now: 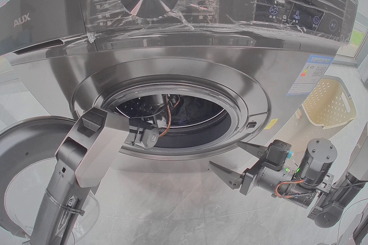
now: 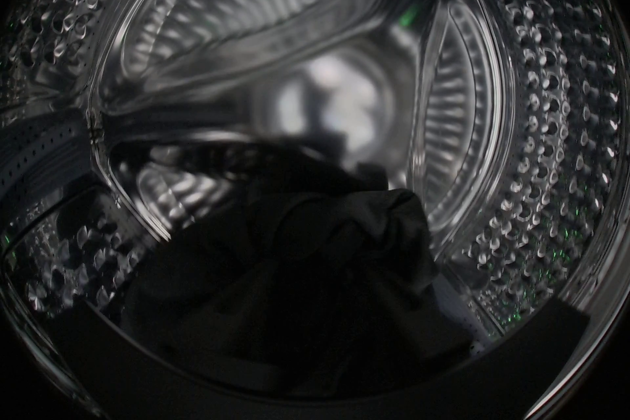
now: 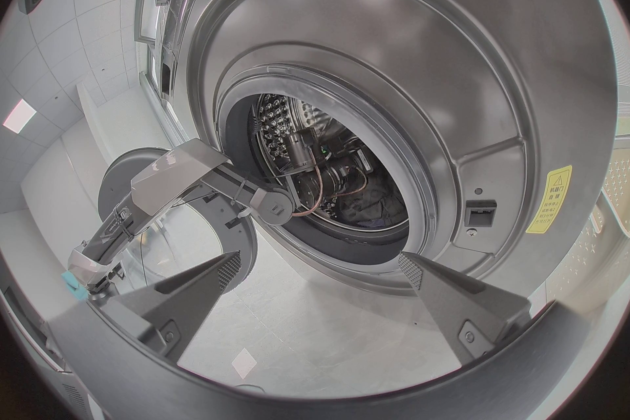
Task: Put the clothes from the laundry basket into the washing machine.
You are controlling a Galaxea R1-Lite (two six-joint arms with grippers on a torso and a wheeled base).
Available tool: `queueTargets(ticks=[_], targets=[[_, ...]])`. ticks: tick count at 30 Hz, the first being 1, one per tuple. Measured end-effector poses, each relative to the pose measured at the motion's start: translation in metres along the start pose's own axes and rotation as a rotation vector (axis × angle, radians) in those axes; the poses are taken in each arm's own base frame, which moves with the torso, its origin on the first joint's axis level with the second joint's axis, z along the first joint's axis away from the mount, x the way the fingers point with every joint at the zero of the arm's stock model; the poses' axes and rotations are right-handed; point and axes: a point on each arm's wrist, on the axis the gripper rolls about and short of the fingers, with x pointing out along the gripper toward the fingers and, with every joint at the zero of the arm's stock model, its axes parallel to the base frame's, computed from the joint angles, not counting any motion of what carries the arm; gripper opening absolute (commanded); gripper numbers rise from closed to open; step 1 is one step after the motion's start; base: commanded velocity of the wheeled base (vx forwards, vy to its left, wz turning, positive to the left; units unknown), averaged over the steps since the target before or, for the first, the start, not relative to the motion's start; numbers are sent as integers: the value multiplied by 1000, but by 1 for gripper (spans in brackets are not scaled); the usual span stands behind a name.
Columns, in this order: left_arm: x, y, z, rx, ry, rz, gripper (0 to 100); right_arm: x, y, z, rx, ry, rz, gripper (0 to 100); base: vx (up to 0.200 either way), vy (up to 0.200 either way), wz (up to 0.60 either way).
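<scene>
The washing machine (image 1: 184,66) stands with its round opening uncovered. My left arm (image 1: 96,138) goes through that opening, and its wrist (image 1: 159,102) is inside the drum above the clothes. A heap of dark clothes (image 2: 295,270) lies on the bottom of the perforated drum (image 2: 558,146); the dark clothes (image 3: 380,205) also show through the opening. My right gripper (image 1: 224,153) hangs open and empty in front of the machine, low and to the right of the opening. The cream laundry basket (image 1: 329,104) stands to the right of the machine.
The machine's door (image 1: 23,165) is swung wide open at the left, beside my left arm. Pale grey floor (image 1: 172,203) lies in front of the machine. A white tiled ceiling is overhead.
</scene>
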Motion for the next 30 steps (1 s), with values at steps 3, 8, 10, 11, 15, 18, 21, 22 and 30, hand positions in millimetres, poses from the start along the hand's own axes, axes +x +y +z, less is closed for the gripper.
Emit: queueTargets(ticks=[3,8,10,11,15,18,21,22,30], targets=[[-8,-1,-9,13,55,3,100,0,0,0,0,0,0,100,0,0,0],[-28,-2,-21,42,163,4,100,0,0,0,0,1,1,100,0,0,0],[-38,-4,-22,58,202,1,100,0,0,0,0,1,0,100,0,0,0],[-43,-4,-24,71,222,-1,100,0,0,0,0,1,0,100,0,0,0],[-60,-6,-23,119,265,-11,100,0,0,0,0,2,0,100,0,0,0],[-74,-7,-21,152,287,-22,100,0,0,0,0,2,0,100,0,0,0],[-91,-6,-21,178,315,-38,100,0,0,0,0,2,0,100,0,0,0],[-97,-6,-20,186,327,-45,100,0,0,0,0,2,0,100,0,0,0],[-135,-11,-5,205,345,-109,100,0,0,0,0,3,0,100,0,0,0]])
